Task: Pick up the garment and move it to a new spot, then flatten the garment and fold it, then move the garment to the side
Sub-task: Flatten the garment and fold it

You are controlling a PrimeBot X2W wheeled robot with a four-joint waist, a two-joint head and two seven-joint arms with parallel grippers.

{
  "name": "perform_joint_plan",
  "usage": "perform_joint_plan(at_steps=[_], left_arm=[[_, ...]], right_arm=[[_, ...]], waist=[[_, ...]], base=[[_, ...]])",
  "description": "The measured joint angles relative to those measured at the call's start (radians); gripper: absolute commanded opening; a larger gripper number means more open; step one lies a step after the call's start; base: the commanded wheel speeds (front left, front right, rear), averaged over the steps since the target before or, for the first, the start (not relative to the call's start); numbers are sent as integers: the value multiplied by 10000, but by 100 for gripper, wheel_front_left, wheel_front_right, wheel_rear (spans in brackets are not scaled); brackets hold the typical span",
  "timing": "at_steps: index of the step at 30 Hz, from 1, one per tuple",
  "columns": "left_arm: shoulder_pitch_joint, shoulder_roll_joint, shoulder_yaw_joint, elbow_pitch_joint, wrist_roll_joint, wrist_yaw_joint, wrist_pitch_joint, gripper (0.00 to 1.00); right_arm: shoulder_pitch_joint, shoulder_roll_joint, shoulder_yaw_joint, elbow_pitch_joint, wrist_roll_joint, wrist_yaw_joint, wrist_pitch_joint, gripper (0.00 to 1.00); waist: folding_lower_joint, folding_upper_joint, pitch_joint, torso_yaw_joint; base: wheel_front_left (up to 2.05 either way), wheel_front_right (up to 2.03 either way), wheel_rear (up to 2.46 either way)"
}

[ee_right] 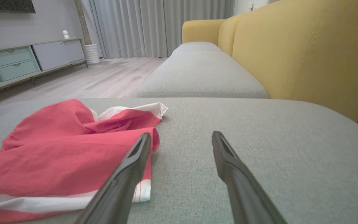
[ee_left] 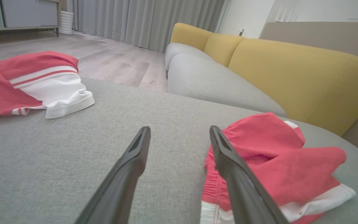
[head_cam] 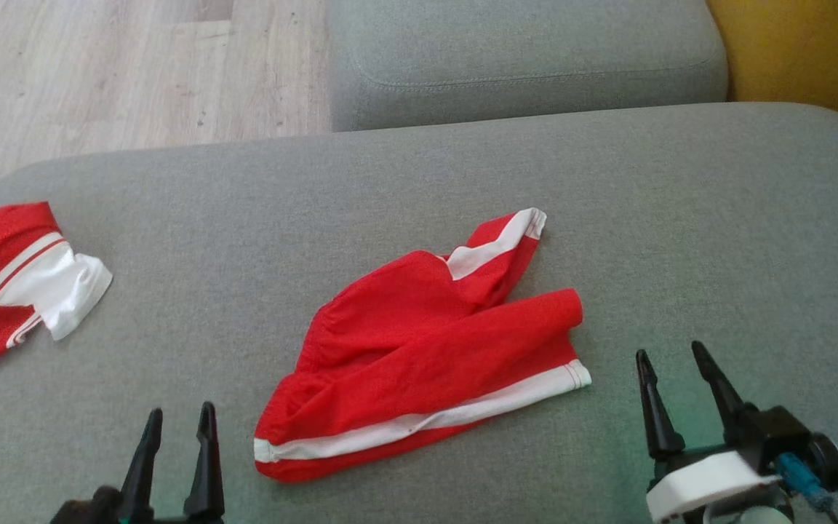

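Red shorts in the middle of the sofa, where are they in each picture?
Head view: red shorts at the centre, on the grey cushion.
Left wrist view: red shorts at lower right.
Right wrist view: red shorts at lower left.
Shared landmark: yellow backrest, upper right in every view.

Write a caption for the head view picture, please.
Crumpled red-and-white cloth garment lies on a grey fabric sofa between the open left hand and right hand.

Red cloth garment (head_cam: 419, 342), matt woven grey cushion (head_cam: 681, 218), wood floor (head_cam: 99, 73)
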Motion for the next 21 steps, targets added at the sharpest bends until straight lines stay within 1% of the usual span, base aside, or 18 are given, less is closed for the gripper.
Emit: perform_joint_plan(at_steps=[4, 13, 17, 21], left_arm=[[-7, -203, 201, 387, 420, -4, 2, 100], [-21, -171, 33, 460, 587, -79, 2, 100], [-20, -54, -36, 376, 861, -79, 0, 100], [-10, 357, -349, 516, 1062, -79, 69, 100]], right_arm=[[23, 0, 67, 230, 15, 0, 0, 100], [23, 2, 387, 548, 362, 0, 0, 100], [-20, 2, 616, 520, 631, 0, 0, 100], [-212, 0, 968, 552, 734, 0, 2, 100]], waist=[[0, 0, -15, 65], [0, 0, -20, 86], [0, 0, -10, 26], [0, 0, -22, -16]], base=[[0, 0, 0], [0, 0, 0], [0, 0, 0], [0, 0, 0]])
